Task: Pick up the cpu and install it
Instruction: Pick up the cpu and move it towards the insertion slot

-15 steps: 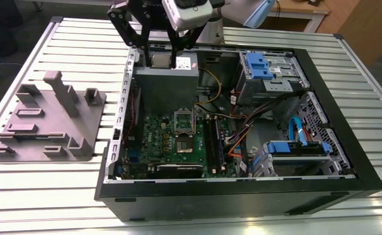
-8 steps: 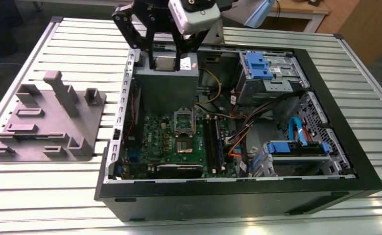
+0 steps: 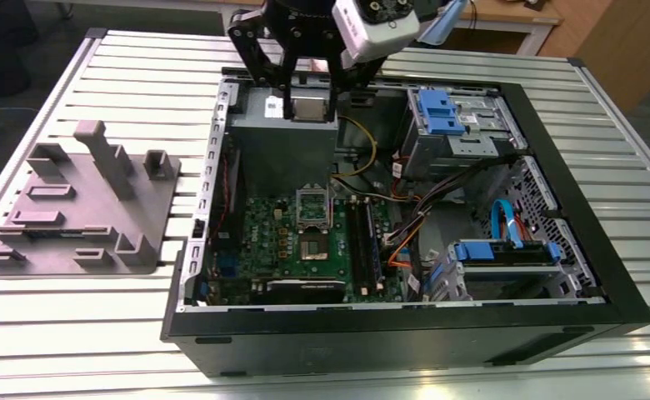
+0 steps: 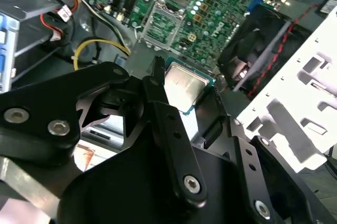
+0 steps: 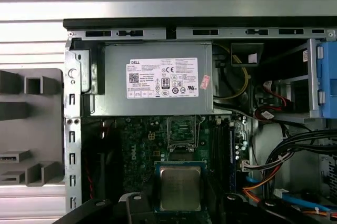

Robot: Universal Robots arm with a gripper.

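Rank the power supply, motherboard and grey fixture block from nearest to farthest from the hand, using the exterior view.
1. power supply: inside the case, right by the hand, which grips the cpu.
2. motherboard: inside the case, past the power supply.
3. grey fixture block: outside the case, on the exterior view's left.

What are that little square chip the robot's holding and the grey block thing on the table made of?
The cpu seems to have a metal top: matte silvery-grey with a soft sheen, framed by a greenish board edge. The fixture block looks like moulded or printed plastic, since it is a uniform dull grey with no shine.
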